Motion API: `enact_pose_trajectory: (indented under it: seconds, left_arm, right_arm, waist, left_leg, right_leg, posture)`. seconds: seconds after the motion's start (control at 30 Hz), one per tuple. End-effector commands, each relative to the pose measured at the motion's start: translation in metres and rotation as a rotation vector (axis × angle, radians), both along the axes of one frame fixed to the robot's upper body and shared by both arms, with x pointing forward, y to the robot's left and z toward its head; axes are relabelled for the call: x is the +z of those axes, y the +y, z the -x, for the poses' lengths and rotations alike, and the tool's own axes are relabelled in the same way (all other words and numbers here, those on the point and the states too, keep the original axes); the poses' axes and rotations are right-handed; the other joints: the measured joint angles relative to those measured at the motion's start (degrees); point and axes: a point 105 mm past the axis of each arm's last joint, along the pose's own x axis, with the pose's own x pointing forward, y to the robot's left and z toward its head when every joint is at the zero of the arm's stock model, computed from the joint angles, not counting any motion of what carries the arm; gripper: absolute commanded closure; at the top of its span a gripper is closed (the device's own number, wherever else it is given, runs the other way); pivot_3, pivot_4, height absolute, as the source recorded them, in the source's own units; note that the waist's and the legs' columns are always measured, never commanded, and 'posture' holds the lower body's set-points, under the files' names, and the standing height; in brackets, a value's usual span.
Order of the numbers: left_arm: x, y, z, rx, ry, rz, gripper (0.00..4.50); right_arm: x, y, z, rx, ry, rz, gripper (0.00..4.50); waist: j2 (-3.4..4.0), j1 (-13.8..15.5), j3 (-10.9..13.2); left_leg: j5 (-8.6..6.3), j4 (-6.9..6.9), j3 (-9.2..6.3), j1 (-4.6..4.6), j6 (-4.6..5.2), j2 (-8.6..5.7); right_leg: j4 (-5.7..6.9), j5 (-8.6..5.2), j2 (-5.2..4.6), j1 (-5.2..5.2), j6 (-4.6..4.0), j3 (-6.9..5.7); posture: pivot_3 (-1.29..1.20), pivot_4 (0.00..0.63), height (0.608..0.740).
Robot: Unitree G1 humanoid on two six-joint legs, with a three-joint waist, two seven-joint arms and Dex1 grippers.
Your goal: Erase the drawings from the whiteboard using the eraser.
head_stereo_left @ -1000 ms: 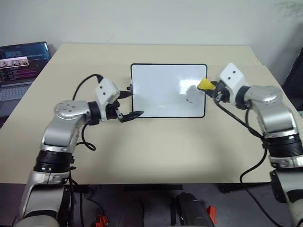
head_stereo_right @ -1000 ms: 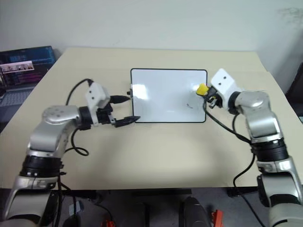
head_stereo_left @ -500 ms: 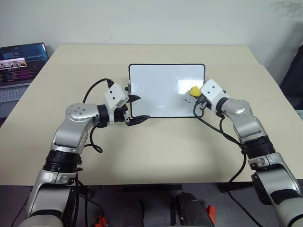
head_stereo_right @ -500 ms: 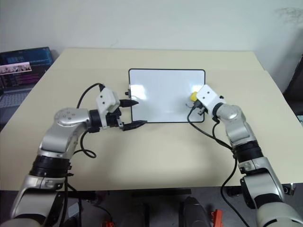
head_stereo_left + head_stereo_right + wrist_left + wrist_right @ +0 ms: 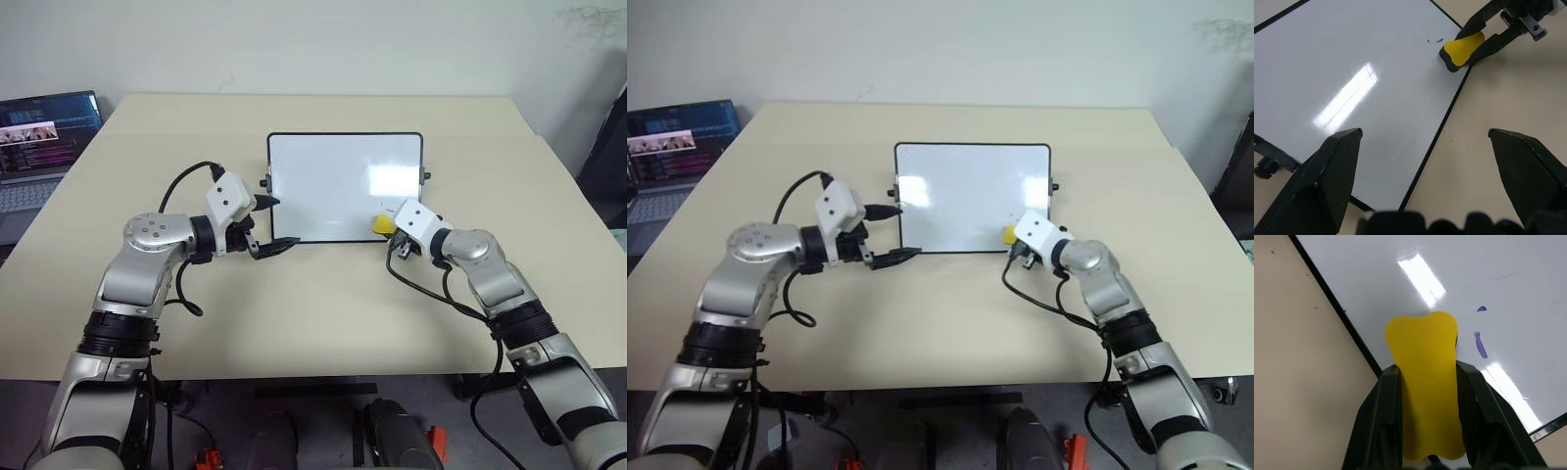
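A small rectangular glossy white whiteboard with a thin black frame (image 5: pixel 333 186) is shown lying flat on the beige bench (image 5: pixel 313 304), near the middle of its far half. A small yellow oblong eraser with a dark underside (image 5: pixel 382 224) is clamped between the two black fingers of the right pincer (image 5: pixel 1425 416), which is closed upon it; the eraser is set at the board's near right corner, its tip over the white surface just inside the frame. Two short blue marker strokes, the remaining drawings (image 5: pixel 1480 340), are seen on the board just beside the eraser. The left pincer (image 5: pixel 270 223) is held with its fingers spread wide and nothing between them, at the board's near left corner. An open laptop with a lit screen (image 5: pixel 39 137) is seen beyond the bench's left edge.
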Motion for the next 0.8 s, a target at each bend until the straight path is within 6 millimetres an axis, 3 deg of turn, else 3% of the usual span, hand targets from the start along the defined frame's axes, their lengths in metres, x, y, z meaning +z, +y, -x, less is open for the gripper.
enact_pose_trajectory:
  seconds: [0.03,0.13,0.3,0.43,0.57,0.8]
  left_arm:
    - [0.015,0.001,-0.001,0.003,-0.065,0.01,0.0]
    - [0.015,-0.001,-0.002,-0.002,-0.066,0.015,0.0]
    - [0.016,-0.002,-0.002,-0.005,-0.067,0.016,0.0]
    - [0.017,-0.001,-0.003,-0.006,-0.068,0.016,0.0]
    - [0.017,-0.001,-0.003,-0.006,-0.067,0.015,0.0]
    - [0.018,0.0,-0.003,0.001,-0.071,0.013,0.0]
  right_arm:
    - [0.024,-0.033,-0.022,-0.171,-0.085,0.004,3.38]
    - [0.029,-0.05,-0.03,-0.264,-0.097,0.009,3.38]
    - [0.019,-0.049,-0.026,-0.248,-0.061,0.017,3.38]
    - [-0.015,-0.027,0.002,-0.072,0.098,0.067,3.38]
    - [-0.027,-0.021,0.018,-0.006,0.166,0.098,3.38]
    - [-0.005,-0.025,0.0,-0.073,0.071,0.086,3.38]
  waist:
    - [0.0,0.03,0.0]
    - [-0.01,0.09,-0.01]
    - [-0.06,0.11,-0.04]
    - [-0.12,0.14,-0.09]
    - [-0.14,-0.16,-0.1]
    - [-0.15,-0.19,-0.1]
  left_leg:
    - [0.01,0.01,0.0,0.0,0.01,0.0]
    - [0.04,0.02,-0.01,0.0,0.04,0.0]
    - [0.05,0.02,-0.01,0.0,0.05,0.0]
    - [0.05,0.02,-0.03,0.0,0.05,0.0]
    - [0.05,0.02,0.01,0.02,0.05,0.0]
    - [0.06,0.02,0.03,0.06,0.07,0.0]
  right_leg:
    - [0.0,0.02,0.0,0.0,0.0,0.0]
    - [0.0,0.07,0.0,0.01,0.0,0.0]
    - [-0.01,0.07,0.0,0.02,0.0,0.0]
    - [-0.02,0.07,0.0,0.02,0.01,-0.01]
    - [-0.02,0.07,0.01,0.03,0.02,0.02]
    - [0.0,0.07,0.01,0.04,0.02,0.04]
  posture:
    - [0.0,0.15,0.74]
    - [0.0,0.15,0.74]
    - [0.0,0.15,0.74]
    - [0.0,0.15,0.74]
    - [0.0,0.15,0.74]
    - [0.0,0.15,0.74]
